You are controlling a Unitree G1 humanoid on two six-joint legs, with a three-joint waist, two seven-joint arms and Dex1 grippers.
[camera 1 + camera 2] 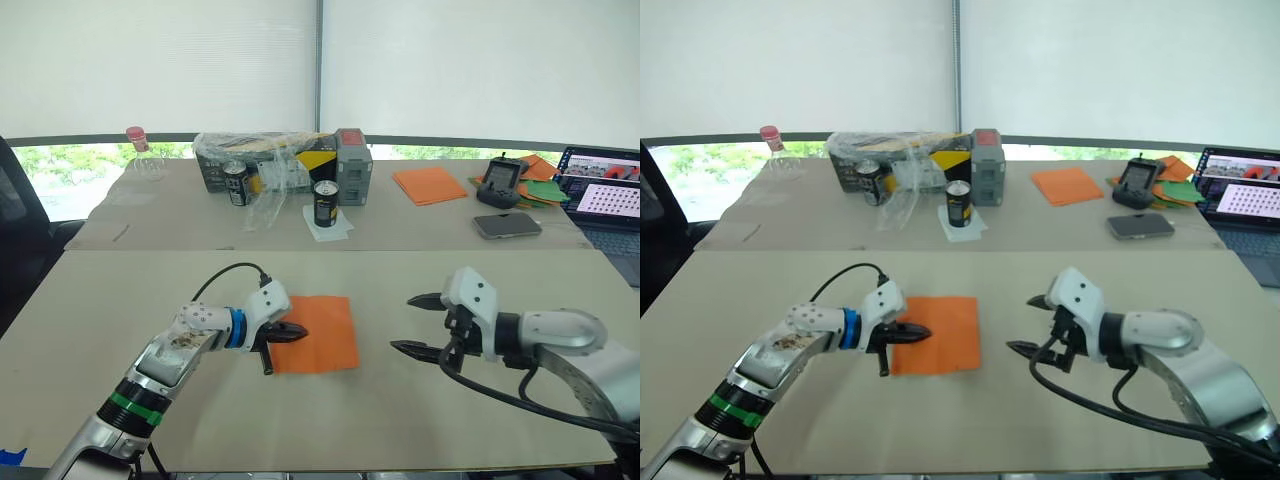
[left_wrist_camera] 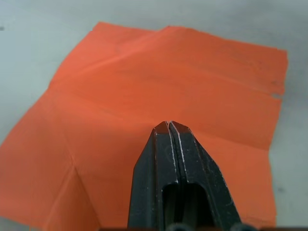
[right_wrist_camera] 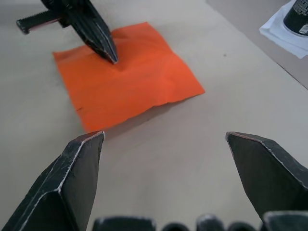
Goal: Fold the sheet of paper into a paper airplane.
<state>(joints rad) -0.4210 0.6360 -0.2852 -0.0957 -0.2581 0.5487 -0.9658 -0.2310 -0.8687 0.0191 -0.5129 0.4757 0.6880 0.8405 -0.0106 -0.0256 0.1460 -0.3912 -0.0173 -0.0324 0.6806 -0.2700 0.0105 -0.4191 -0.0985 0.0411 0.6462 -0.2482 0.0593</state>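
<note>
Left tip pins the sheet; right waits wide open.

Head view: your left gripper (image 1: 287, 333), fingers pressed together, anchors the sheet of paper (image 1: 318, 333) at lower centre. Right wrist view: your right gripper (image 3: 166, 166), spread wide, faces the sheet's free edge at upper left, likely ready to lift.

No legible text, label, brand, number or sign anywhere. Two black cans (image 1: 326, 203) on far table (image 1: 420, 228): printed markings present, too small to read. Black-and-yellow box (image 1: 300, 160) under clear plastic wrap: print unreadable. Grey case (image 1: 352, 166): red patch on top, no readable characters. Laptop screen (image 1: 610, 188) at right edge: rows of small tiles, content indistinct. Handheld device (image 1: 500, 180) and phone (image 1: 507, 225): no legible display.
</note>
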